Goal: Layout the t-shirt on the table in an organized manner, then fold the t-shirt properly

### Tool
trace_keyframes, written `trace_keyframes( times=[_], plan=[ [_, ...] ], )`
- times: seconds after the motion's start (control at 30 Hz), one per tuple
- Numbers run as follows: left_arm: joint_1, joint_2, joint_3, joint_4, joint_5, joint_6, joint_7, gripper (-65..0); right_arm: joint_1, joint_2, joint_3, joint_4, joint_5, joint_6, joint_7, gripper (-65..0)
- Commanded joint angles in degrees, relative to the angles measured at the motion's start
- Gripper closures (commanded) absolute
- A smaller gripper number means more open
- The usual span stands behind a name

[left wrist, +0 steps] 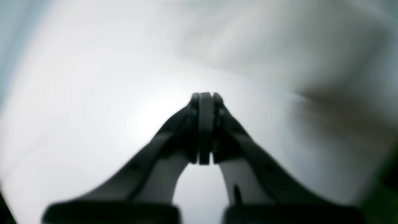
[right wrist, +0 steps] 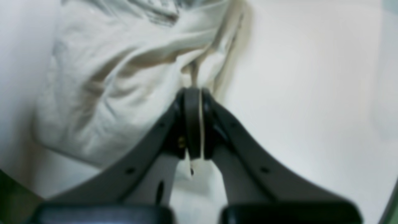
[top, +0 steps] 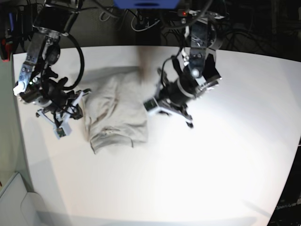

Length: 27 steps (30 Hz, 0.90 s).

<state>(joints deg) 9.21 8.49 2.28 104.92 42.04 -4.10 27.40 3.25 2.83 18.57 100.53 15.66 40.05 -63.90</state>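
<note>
While both arms sit over the table [top: 197,179], the t-shirt [top: 115,115] lies bunched at left-centre of the white top, nearer the far edge than the near one; pale grey-beige, wrinkled, no print.

R gripper [right wrist: 192,93]: at scene left in base view, at the shirt's left edge. R wrist view shows the fingers pressed together w/ nothing clearly pinched between the pads; the shirt lies on the table beyond the tips, most of it spread to the left of the fingers, bare table to the right.

L gripper [left wrist: 205,98]: scene right of the shirt in base view, just beside its right edge, arm angled down toward the table. L wrist view is badly blurred; fingers closed tight, pads meeting, nothing visible between them. Pale surface behind, a darker smear at upper right – can't tell what it is.

Base view: blurred beige streak above the shirt's far edge, between the two arms.
</note>
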Motion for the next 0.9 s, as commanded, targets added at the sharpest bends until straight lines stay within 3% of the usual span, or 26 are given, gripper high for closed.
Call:
trace_keyframes(
  times=[0.0, 0.23, 0.53, 0.87],
  plan=[
    [0.9, 0.0, -0.3, 2.9, 0.6, 0.1, 0.8, -0.4, 0.9, 0.1, 0.1, 0.9, 0.8, -0.1, 1.1, 0.0],
    [9.4, 0.0, -0.3, 6.5, 0.6, 0.1, 2.3, -0.9, -1.7, -1.6, 0.1, -3.3, 0.8, -0.1, 1.1, 0.0],
    [9.9, -1.2, -0.3, 6.4, 0.6, 0.4, 2.4, -0.8, -4.4, -1.6, -0.1, -5.6, 0.8, -0.1, 4.3, 0.0],
    [9.8, -1.7, -0.3, 7.9, 0.9, 0.3, 2.7, -0.8, -5.9, -1.6, -6.7, -11.1, 0.6, -0.1, 10.9, 0.0]
  ],
)
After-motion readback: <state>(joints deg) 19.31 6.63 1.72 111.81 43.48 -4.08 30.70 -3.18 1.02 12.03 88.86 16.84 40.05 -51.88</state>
